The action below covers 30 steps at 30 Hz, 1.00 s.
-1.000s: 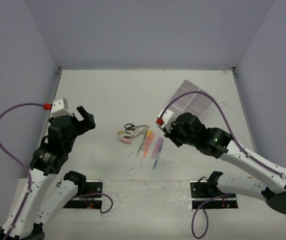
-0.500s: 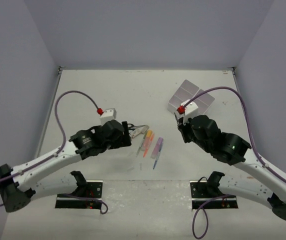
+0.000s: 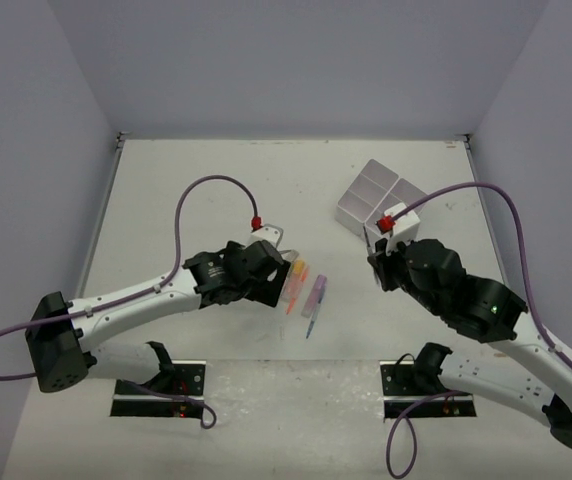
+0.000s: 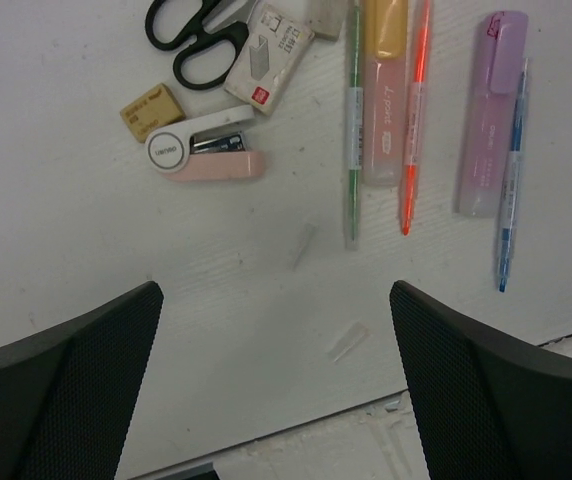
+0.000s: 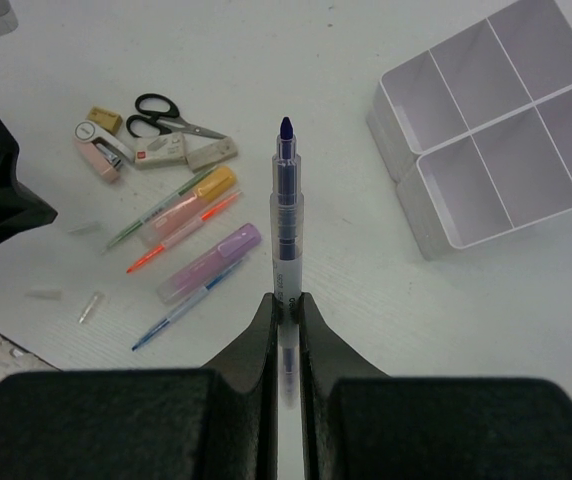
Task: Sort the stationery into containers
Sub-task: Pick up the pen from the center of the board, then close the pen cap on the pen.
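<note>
The stationery lies in a loose cluster mid-table: black-handled scissors [image 4: 191,35], a pink-and-white stapler [image 4: 201,157], a tan eraser [image 4: 151,110], a green pen [image 4: 352,130], an orange-capped pink marker [image 4: 384,90], an orange pen [image 4: 413,120], a purple marker [image 4: 491,110] and a blue pen [image 4: 511,180]. My left gripper [image 4: 276,330] hangs open over bare table just near of them. My right gripper [image 5: 286,305] is shut on a clear, dark-blue pen [image 5: 286,200] held above the table. The white six-compartment container [image 5: 496,130] sits to its right, all compartments showing bare.
Two small clear caps [image 4: 303,245] [image 4: 348,342] lie between the left fingers and the pens. A white staple box [image 4: 269,68] sits by the scissors. A seam in the table top runs near of the left gripper. The container [image 3: 381,195] stands at the back right.
My left arm swung in from the far left to hover over the stationery cluster. My right arm carried the pen rightward, away from the cluster toward the container.
</note>
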Available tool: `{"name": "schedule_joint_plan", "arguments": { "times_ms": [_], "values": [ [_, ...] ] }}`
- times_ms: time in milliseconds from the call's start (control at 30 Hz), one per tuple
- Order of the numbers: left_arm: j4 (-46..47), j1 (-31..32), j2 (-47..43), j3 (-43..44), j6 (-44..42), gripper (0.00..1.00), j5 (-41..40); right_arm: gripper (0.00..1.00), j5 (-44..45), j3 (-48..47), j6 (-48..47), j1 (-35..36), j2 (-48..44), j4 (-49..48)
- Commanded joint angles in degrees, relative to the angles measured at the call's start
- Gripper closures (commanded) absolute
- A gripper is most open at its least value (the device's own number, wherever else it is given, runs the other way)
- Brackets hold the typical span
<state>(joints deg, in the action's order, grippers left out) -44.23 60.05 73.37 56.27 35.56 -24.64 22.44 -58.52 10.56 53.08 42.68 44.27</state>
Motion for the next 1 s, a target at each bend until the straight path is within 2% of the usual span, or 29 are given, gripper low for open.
{"name": "schedule_joint_plan", "arguments": {
  "times_ms": [0,133,233,367,433,533,667,767,833,967],
  "values": [
    [8.58,-4.44,-2.14,-2.45,-9.65,0.02,10.47,1.0,0.2,-0.8,1.05,-0.07,0.61,-0.57],
    [8.73,-4.85,-1.21,-2.35,-6.98,0.0,11.46,1.0,0.36,-0.64,1.83,0.01,-0.49,-0.92],
    [4.3,-5.29,-1.55,0.03,2.31,0.0,4.41,1.0,-0.45,-0.28,2.0,-0.08,-1.1,-1.55],
    [0.31,-5.24,-3.56,1.77,7.28,0.0,-0.67,1.0,-0.03,-0.01,2.0,-0.04,-0.64,-1.56],
    [-4.45,-5.36,-4.48,3.57,12.61,0.0,-5.88,1.0,-0.01,0.06,2.0,-0.07,-0.28,-1.56],
    [-7.9,-5.38,-5.81,5.02,19.26,0.0,-9.27,1.0,0.37,0.16,1.87,-0.08,-0.18,-1.56],
    [-12.89,-5.38,-6.7,6.8,26.35,0.0,-11.67,1.0,0.99,0.16,1.87,-0.04,-0.76,-1.56],
    [-18.86,-5.38,-6.88,7.4,38.71,0.0,-12.93,1.0,1.29,0.21,1.96,-0.08,-1.11,-1.69],
    [-19.09,-5.38,-7.1,6.15,45.04,0.0,-10.97,1.0,1.29,0.27,2.09,-0.07,-1.02,-1.91],
    [-18.35,-5.38,-5.64,4.77,48.39,0.0,-9.23,1.0,0.94,0.56,2.04,-0.03,-0.57,-2.08]
  ]
}}
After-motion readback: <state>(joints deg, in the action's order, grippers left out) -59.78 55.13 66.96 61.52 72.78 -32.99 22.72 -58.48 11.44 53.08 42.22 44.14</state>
